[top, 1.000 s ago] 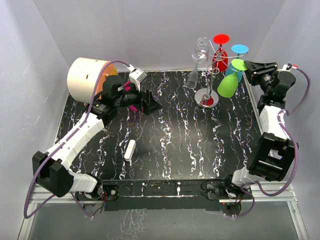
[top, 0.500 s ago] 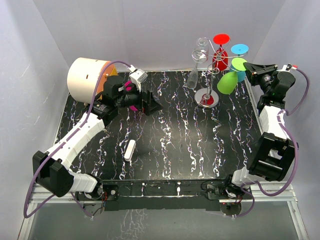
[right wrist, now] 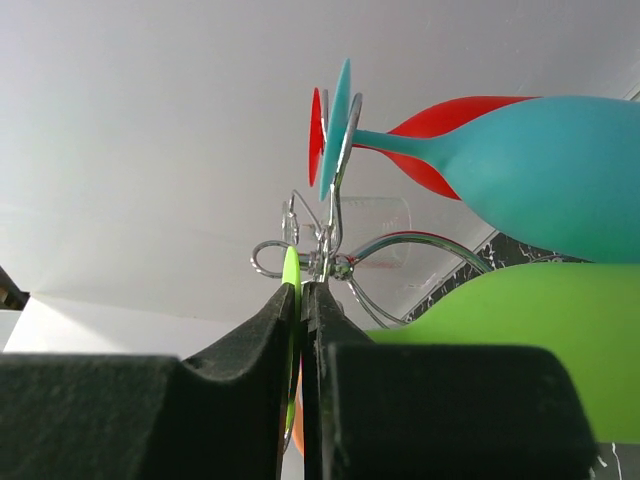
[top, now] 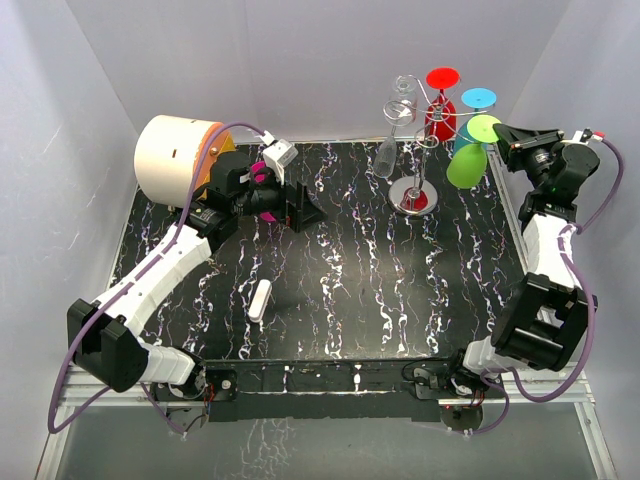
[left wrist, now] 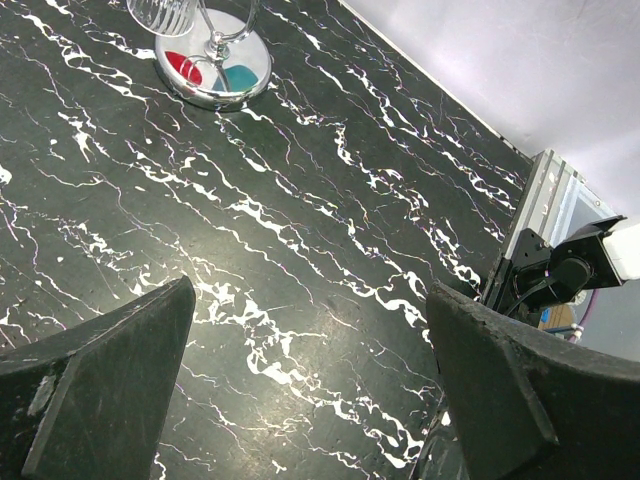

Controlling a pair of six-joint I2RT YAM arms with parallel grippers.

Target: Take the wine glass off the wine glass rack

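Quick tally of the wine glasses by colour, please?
red glass: 1
blue glass: 1
green glass: 1, its foot pinched in the right fingers
clear glass: 2
Total: 5

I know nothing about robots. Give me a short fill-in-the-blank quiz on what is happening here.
1. The wine glass whose foot the right gripper pinches is coloured ____.
2. The left gripper hangs over the table with its jaws ____.
3. The cream drum sits at the table's back ____ corner.

Missing words: green; open; left.
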